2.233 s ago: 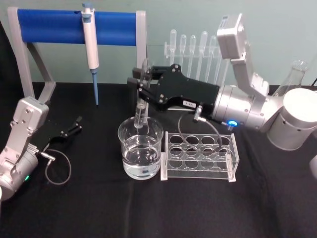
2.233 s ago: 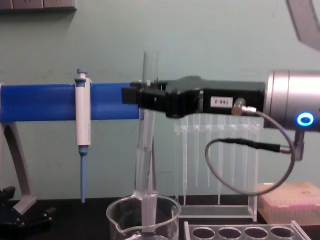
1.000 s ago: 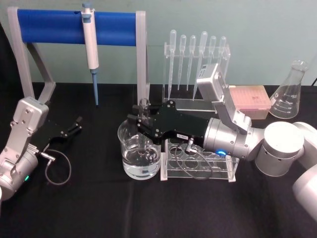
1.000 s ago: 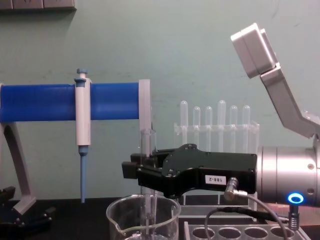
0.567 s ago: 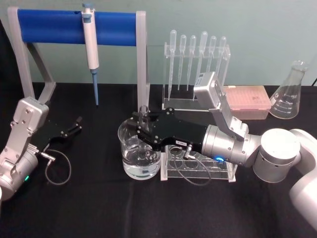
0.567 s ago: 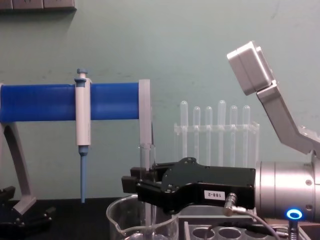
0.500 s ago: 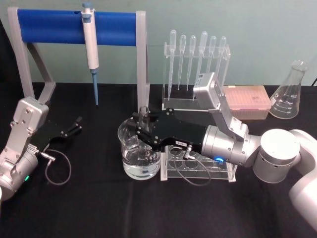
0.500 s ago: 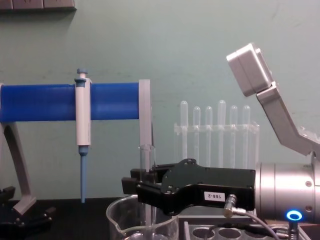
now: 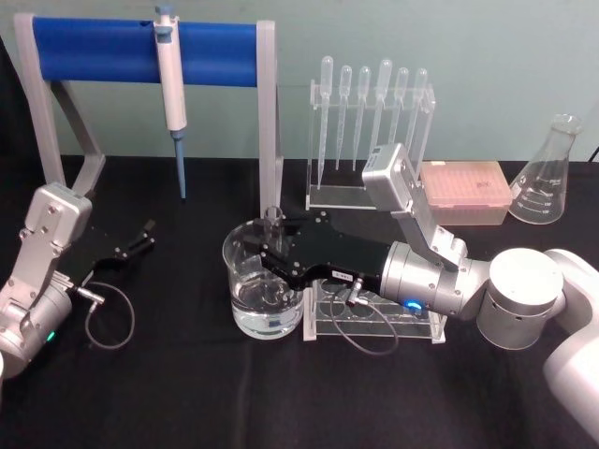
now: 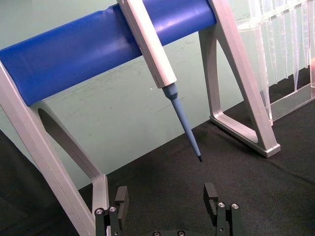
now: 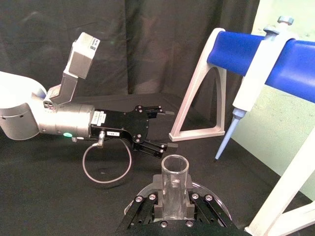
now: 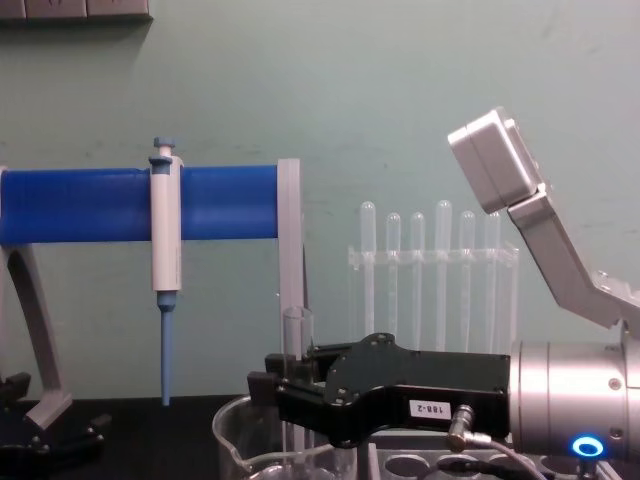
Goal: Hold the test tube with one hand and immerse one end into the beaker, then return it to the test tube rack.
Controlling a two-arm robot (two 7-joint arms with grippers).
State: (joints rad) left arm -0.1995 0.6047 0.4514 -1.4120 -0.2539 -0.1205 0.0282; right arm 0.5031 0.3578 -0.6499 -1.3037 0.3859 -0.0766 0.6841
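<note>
Test tube (image 12: 297, 335) stands upright in the right gripper (image 9: 269, 245), whose black fingers pinch it just below its mouth. Its lower end reaches down inside the beaker (image 9: 239, 299), which holds clear liquid and stands just left of the clear test tube rack (image 9: 432, 316). Left gripper (image 9: 138, 238) is held above the black table (image 9: 187, 393), well apart, fingers spread.

White label (image 12: 432, 408) on the side of the right gripper (image 12: 288, 392), back toward its wrist: reads "188-2" in the chest view. Flask (image 9: 546, 173), well off behind that gripper: printed graduations, too small to read.
</note>
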